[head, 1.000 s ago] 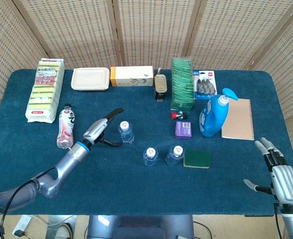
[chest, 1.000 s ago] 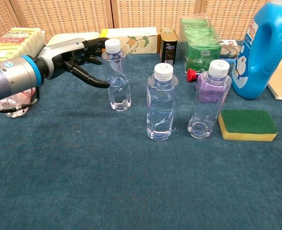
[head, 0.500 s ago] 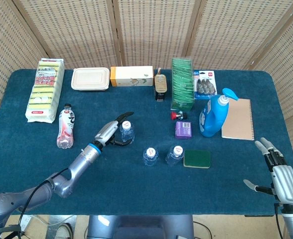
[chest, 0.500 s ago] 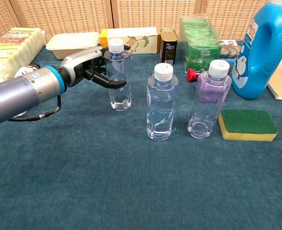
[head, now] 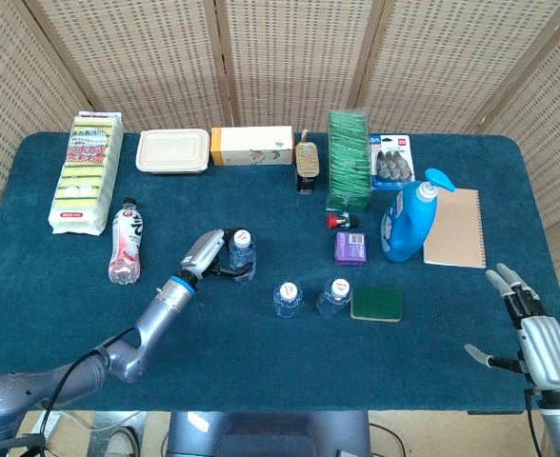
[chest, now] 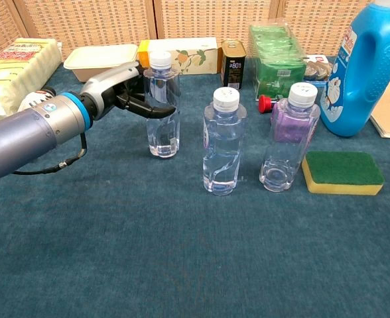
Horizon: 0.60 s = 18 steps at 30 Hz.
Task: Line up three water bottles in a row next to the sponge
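Three clear water bottles with white caps stand on the blue table. My left hand [chest: 115,91] [head: 207,251] reaches in from the left, its fingers wrapped around the leftmost bottle [chest: 162,116] [head: 242,253]. The middle bottle [chest: 221,142] [head: 287,298] and the right bottle [chest: 286,138] [head: 334,296] stand side by side. Just right of them lies the green and yellow sponge [chest: 343,172] [head: 376,305]. The held bottle is upright, farther back and left of the other two. My right hand [head: 535,335] hovers at the table's front right edge, fingers apart and holding nothing.
A blue detergent bottle [head: 409,221] and a notebook [head: 456,228] are behind the sponge. A purple block [head: 350,248], green packets [head: 349,160], a can [head: 306,160], a box [head: 251,146] and a lidded container [head: 172,150] sit further back. A sponge pack [head: 88,171] and a lying drink bottle [head: 125,242] are at left.
My left hand moved right from beside the leftmost bottle and closed its fingers around it. The bottle has stayed in about the same spot. The right hand stayed put.
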Each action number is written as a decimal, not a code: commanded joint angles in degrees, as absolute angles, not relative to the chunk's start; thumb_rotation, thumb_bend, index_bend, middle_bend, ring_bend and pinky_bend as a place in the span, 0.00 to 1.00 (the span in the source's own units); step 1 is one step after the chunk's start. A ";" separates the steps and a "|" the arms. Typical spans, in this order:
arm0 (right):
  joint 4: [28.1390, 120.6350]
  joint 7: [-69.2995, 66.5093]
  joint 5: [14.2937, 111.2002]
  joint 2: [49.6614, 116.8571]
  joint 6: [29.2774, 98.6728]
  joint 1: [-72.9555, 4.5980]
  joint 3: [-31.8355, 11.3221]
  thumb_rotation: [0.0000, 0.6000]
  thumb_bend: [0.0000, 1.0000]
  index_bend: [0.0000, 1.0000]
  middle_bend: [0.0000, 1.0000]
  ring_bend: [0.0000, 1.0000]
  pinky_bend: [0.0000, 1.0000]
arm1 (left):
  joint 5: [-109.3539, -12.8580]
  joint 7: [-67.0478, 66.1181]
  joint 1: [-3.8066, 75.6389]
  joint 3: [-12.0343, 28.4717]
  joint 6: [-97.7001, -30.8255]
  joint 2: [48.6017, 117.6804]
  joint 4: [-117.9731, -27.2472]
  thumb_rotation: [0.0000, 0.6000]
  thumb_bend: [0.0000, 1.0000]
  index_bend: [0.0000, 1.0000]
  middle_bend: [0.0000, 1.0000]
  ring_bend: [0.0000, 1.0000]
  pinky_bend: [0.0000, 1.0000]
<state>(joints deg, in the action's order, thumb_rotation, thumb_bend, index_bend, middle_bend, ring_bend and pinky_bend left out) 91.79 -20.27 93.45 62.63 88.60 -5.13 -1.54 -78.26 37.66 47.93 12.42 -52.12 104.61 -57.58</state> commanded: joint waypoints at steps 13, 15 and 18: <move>92.99 -18.69 94.82 62.55 88.79 -5.11 -0.86 1.00 0.00 0.03 0.00 0.00 0.07 | -89.43 40.76 40.49 2.75 -62.97 95.34 -66.69 1.00 0.35 0.43 0.49 0.35 0.50; 93.10 -18.59 94.94 62.51 88.91 -5.07 -0.81 1.00 0.00 0.03 0.00 0.00 0.07 | -90.14 40.68 40.23 2.21 -63.66 95.76 -66.93 1.00 0.35 0.43 0.49 0.35 0.50; 93.15 -18.57 94.94 62.45 89.04 -5.01 -0.80 1.00 0.00 0.03 0.00 0.00 0.07 | -90.68 40.74 40.08 1.77 -64.09 96.12 -67.26 1.00 0.35 0.43 0.49 0.35 0.50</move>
<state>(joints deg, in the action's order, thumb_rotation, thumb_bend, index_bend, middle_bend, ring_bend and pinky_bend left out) 93.15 -18.57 94.94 62.45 89.04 -5.01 -0.80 -90.64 40.72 40.12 1.81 -64.04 96.07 -67.21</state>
